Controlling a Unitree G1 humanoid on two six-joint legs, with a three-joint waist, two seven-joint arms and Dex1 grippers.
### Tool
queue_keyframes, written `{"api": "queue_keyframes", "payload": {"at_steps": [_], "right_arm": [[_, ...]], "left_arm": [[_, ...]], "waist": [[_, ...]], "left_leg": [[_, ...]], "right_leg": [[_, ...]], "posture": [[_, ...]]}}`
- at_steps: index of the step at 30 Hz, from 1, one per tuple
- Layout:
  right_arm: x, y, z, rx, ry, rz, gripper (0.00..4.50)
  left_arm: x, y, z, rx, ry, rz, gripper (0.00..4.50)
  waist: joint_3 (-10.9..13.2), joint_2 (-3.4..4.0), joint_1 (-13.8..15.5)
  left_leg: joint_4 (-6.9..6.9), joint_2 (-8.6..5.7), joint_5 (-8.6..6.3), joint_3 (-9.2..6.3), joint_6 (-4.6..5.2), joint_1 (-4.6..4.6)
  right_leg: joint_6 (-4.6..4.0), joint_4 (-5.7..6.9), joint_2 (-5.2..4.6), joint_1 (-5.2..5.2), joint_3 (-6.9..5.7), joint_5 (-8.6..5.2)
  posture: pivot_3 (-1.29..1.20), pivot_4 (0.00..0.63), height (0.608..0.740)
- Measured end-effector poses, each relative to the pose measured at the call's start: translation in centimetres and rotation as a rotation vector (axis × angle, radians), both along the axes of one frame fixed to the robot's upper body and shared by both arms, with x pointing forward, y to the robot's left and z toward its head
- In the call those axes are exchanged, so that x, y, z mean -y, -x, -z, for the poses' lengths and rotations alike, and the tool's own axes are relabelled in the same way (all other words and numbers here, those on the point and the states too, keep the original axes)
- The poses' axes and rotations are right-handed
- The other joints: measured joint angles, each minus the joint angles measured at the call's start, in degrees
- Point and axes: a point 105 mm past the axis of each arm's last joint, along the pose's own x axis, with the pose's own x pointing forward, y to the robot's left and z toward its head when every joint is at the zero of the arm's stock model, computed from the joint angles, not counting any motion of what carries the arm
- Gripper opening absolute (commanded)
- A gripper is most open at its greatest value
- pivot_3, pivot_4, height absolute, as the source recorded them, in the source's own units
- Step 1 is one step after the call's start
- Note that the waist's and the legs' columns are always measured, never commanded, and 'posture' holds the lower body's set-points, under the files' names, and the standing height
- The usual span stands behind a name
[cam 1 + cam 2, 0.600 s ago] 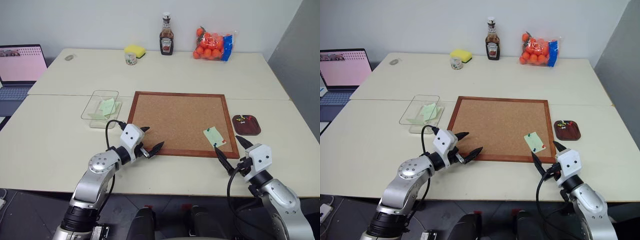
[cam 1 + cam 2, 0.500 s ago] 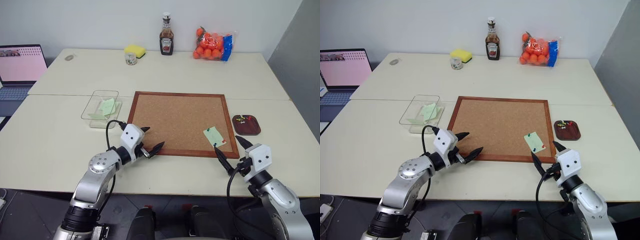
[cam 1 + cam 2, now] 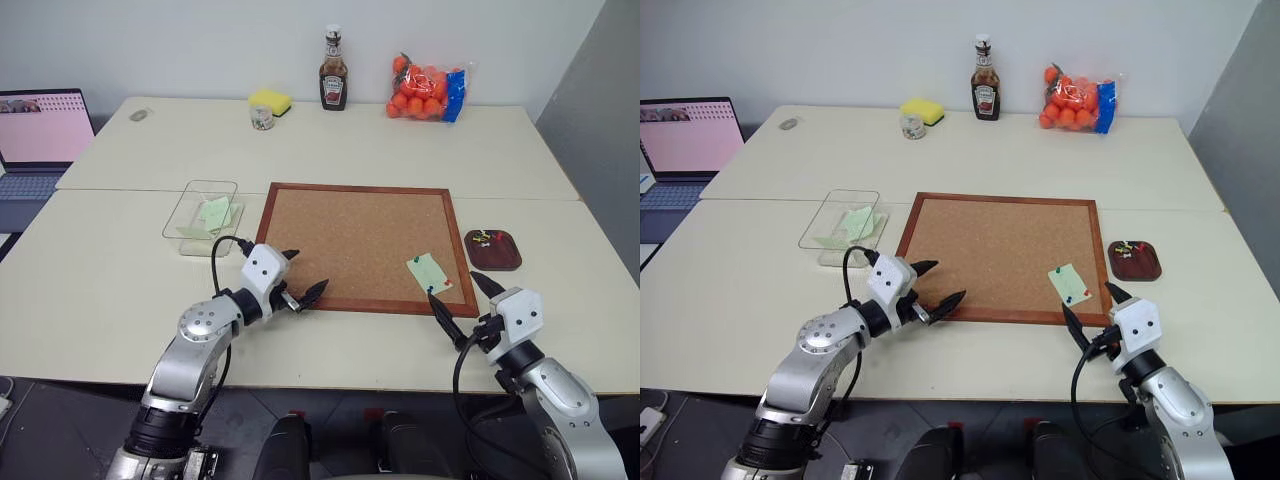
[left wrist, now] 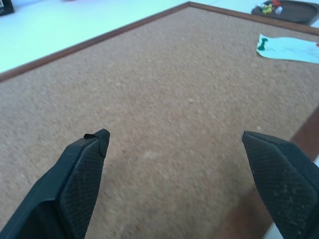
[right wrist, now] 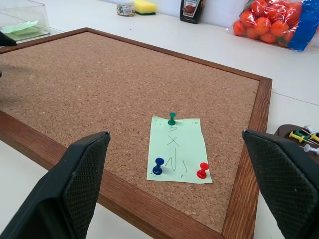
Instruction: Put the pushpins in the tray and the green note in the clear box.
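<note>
Cream table (image 3: 120,270) against a pale wall (image 3: 180,45) — laptop (image 3: 40,135), seemingly on, at its edge.

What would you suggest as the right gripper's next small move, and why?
Probably ease the open right gripper forward onto one of the pushpins. Three of them pin the green note to the cork board, so it likely cannot go to the clear box until they are pulled.

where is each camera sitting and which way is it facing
Left eye and right eye views: on the head, facing forward and down over the cork board; both arms show.
Left wrist view: on the left wrist, facing across the board; left gripper open.
Right wrist view: on the right wrist, facing the green note held by three pushpins; right gripper open.
Both wrist views share the note and the tray.
</note>
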Motion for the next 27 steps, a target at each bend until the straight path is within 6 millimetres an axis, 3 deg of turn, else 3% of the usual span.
{"api": "queue_keyframes", "payload": {"at_steps": [10, 14, 27], "right_arm": [[-0.3, -0.6, -1.1, 0.036, -0.002, -0.009, 4.5], [-0.5, -0.5, -1.5, 0.045, -0.016, -0.008, 4.5], [-0.4, -0.1, -1.2, 0.032, -0.031, 0.009, 4.5]], "left_arm": [[1.4, -1.6, -1.9, 0.034, -0.01, 0.072, 4.49], [2.3, -2.5, -2.9, 0.051, -0.023, 0.122, 3.84], [3.4, -3.0, -1.9, -0.013, -0.039, 0.182, 1.46]], "waist": [[0.0, 0.0, -0.01], [0.0, 0.0, -0.02], [0.0, 0.0, -0.13]], "left_leg": [[0.0, -0.03, 0.0, 0.0, 0.0, -0.01], [0.0, -0.05, 0.0, 0.03, 0.0, 0.0], [0.0, -0.04, 0.0, 0.03, 0.0, 0.0]], "right_leg": [[0.01, 0.01, 0.04, 0.0, -0.03, 0.01], [0.02, 0.01, 0.03, 0.01, -0.02, 0.01], [0.02, 0.01, 0.03, 0.01, 0.0, 0.01]], "posture": [[0.0, 0.15, 0.74], [0.0, 0.15, 0.74], [0.0, 0.15, 0.74]]}}
